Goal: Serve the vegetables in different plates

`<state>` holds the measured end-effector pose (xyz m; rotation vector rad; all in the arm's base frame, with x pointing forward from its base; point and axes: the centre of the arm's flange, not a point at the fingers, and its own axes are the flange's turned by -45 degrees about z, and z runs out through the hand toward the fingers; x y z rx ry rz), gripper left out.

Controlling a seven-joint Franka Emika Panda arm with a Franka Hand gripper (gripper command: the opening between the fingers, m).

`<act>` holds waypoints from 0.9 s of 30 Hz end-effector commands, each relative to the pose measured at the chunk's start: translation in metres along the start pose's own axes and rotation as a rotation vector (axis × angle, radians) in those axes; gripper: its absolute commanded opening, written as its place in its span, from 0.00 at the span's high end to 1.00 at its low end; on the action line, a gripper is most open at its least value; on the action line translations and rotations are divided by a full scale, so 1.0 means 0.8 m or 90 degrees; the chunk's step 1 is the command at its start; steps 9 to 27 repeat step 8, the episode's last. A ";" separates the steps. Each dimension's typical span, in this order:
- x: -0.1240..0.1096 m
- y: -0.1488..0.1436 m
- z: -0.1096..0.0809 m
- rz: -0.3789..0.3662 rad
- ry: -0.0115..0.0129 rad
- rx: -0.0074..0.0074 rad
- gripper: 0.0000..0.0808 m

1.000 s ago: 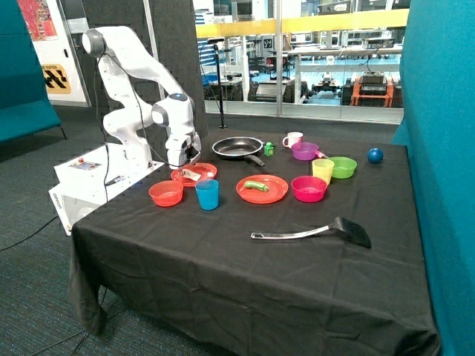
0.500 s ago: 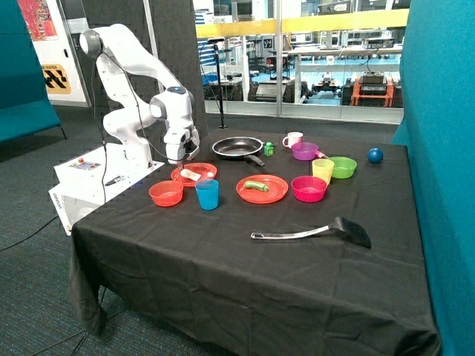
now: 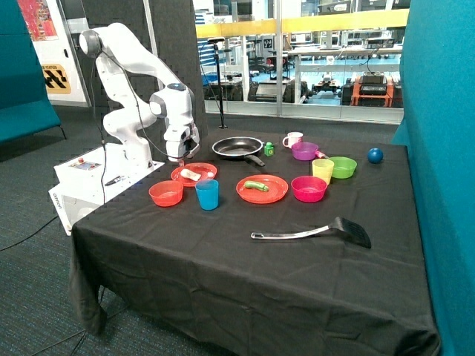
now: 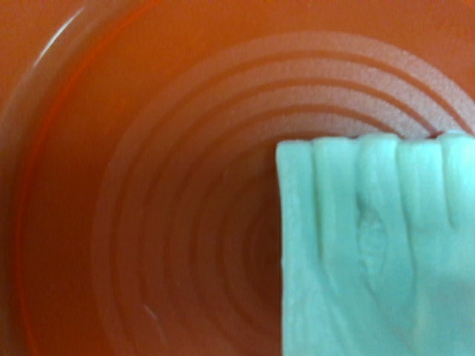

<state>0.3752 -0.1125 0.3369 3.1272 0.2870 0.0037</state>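
The pale cream vegetable point(image 3: 191, 174) lies on the red-orange plate point(image 3: 204, 170) nearest the arm's base. My gripper point(image 3: 180, 156) hangs just above that plate's far edge, open and empty, clear of the vegetable. In the wrist view the cream vegetable point(image 4: 371, 259) rests on the ringed plate floor point(image 4: 148, 148); no finger shows there. The green elongated vegetable point(image 3: 256, 186) lies on the second red-orange plate point(image 3: 276, 194) in the middle of the table.
A red-orange bowl point(image 3: 165, 193) and a blue cup point(image 3: 207, 195) stand in front of the first plate. A black pan point(image 3: 237, 147) and green cube point(image 3: 269, 149) sit behind. A pink bowl point(image 3: 308, 188), yellow cup point(image 3: 322, 170) and black spatula point(image 3: 319, 231) lie further along.
The gripper has risen from the plate and left the cream vegetable lying on it. Nothing else has moved.
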 end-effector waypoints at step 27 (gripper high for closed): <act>0.029 0.003 -0.008 -0.037 -0.0014 0.0009 0.26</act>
